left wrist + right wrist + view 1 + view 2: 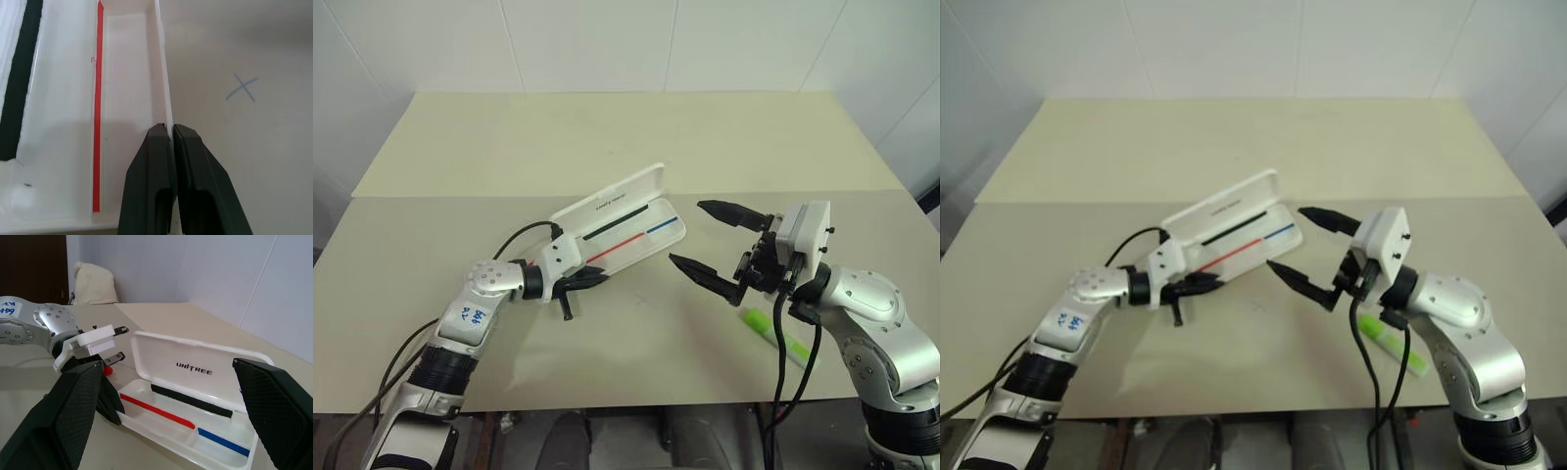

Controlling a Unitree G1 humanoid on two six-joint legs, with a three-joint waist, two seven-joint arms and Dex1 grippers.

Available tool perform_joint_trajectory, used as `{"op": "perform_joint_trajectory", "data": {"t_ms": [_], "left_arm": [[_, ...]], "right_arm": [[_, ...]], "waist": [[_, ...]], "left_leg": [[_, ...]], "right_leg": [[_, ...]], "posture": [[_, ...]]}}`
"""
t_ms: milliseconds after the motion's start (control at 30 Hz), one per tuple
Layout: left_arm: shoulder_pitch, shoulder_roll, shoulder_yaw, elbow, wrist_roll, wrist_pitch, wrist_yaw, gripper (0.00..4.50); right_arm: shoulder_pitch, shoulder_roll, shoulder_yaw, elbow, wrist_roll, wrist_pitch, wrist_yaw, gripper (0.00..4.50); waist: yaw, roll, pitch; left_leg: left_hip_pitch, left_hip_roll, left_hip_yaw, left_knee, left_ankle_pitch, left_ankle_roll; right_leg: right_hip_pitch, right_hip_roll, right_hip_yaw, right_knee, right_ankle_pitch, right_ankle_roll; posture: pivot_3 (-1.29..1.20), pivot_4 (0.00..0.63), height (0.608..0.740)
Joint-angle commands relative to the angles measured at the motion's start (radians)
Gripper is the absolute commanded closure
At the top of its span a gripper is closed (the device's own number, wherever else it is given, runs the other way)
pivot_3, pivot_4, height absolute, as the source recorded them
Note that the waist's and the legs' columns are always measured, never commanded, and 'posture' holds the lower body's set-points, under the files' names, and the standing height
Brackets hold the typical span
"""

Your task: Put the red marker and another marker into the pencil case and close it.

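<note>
Lying open on the table (460, 127), the white case (636, 240) has its lid (612, 204) tipped up and back. Inside the tray you can see a thin red stripe and a blue stripe, and a black strip runs along the back of the tray, below the small dark "UNITREE" letters (194, 368).

The left gripper (590, 279) is at the near end of the case. Its two black fingers (161, 181) are squeezed together on the thin front wall of the tray, one finger inside and one outside. The left arm reaches in low from the left side, and its wrist bends toward the case.

The right gripper (705, 245) hangs in the air just beside the other end of the case. Its fingers are spread very wide, with nothing in them. They point across toward the case and the left gripper. The right arm is bent at the elbow, and the hand is lifted off the table.

The green marker (773, 335) lies flat on the table near the front edge, under the right arm and well apart from the case. A small blue cross (242, 88) is drawn on the table near the case.
</note>
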Motion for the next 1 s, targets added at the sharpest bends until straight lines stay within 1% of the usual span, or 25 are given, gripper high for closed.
{"op": "perform_joint_trajectory", "data": {"t_ms": [33,267,367,633,800,1000], "left_arm": [[-0.013,0.024,-0.021,-0.047,0.005,0.016,-0.045,4.49],[-0.028,0.064,-0.061,-0.109,-0.008,0.030,-0.147,4.49],[-0.037,0.068,-0.080,-0.118,-0.001,0.036,-0.171,4.49],[-0.052,0.052,-0.125,-0.167,-0.007,0.078,-0.209,4.49],[-0.044,0.083,-0.159,-0.211,0.002,0.081,-0.258,4.49],[-0.021,0.143,-0.158,-0.235,0.011,0.092,-0.286,4.49]], "right_arm": [[0.010,-0.035,-0.018,-0.004,0.021,0.000,0.043,0.00],[0.140,-0.157,-0.094,0.054,0.018,-0.038,0.186,0.00],[0.191,-0.189,-0.130,0.063,0.018,-0.051,0.222,0.00],[0.249,-0.192,-0.169,0.018,0.026,-0.041,0.203,0.00],[0.278,-0.186,-0.182,-0.010,0.031,-0.032,0.182,0.00],[0.288,-0.179,-0.182,-0.031,0.036,-0.026,0.161,0.00]], "waist": [[0.000,0.000,0.000],[0.004,0.000,0.000],[0.004,0.000,0.000],[0.001,0.000,0.000],[0.002,0.000,0.000],[-0.002,0.000,0.000]], "left_leg": [[0.000,0.000,0.000,0.000,0.000,0.000],[-0.002,0.000,0.000,-0.002,-0.001,0.000],[-0.002,0.000,0.000,-0.002,-0.001,0.000],[-0.001,0.000,0.000,0.000,-0.001,0.000],[-0.001,0.000,0.000,-0.001,-0.001,0.000],[-0.001,0.000,0.000,-0.001,-0.001,0.000]], "right_leg": [[0.000,0.000,0.000,0.000,0.000,0.000],[-0.001,0.000,0.000,0.000,-0.003,0.001],[-0.001,0.000,0.000,0.000,-0.003,0.002],[0.000,0.000,0.000,0.000,-0.003,0.002],[0.000,0.000,0.000,-0.001,-0.003,0.002],[0.000,0.000,0.000,-0.001,-0.003,0.002]], "posture": [[0.00,0.150,0.740],[0.00,0.150,0.740],[0.00,0.150,0.740],[0.00,0.150,0.740],[0.00,0.150,0.740],[0.00,0.150,0.740]]}}
